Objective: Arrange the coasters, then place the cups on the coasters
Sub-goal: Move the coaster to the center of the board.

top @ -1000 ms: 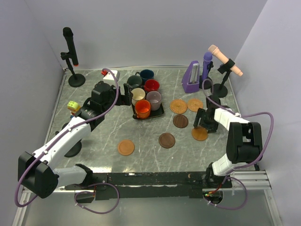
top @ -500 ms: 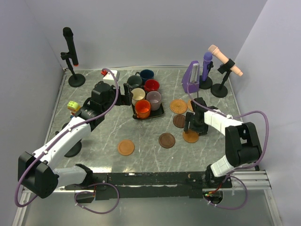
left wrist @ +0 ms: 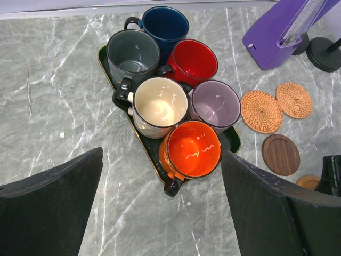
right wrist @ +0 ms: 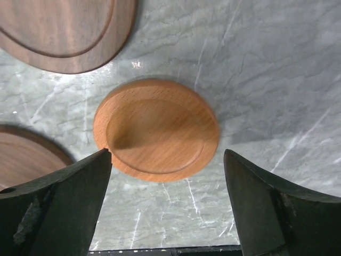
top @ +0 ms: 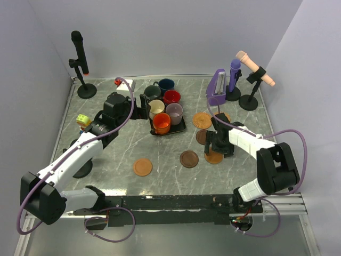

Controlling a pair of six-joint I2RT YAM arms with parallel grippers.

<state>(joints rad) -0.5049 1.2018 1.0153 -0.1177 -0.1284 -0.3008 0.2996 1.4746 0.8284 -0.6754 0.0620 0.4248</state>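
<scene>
Top external view puts you early in the job: the coasters (top: 202, 120) lie scattered over the tabletop (top: 106, 154), in no clear row. Your right end effector (top: 216, 146) is released, its jaws wide either side of a light tan coaster (right wrist: 156, 129) that lies flat, close to two dark brown coasters (right wrist: 58, 32). Your left end effector (top: 144, 108) is released too and empty, hovering by the black tray (left wrist: 230, 141), where all six cups (left wrist: 160, 106) sit packed together. Judging from this, the arranging is unfinished, and no cup stands on a coaster yet.
</scene>
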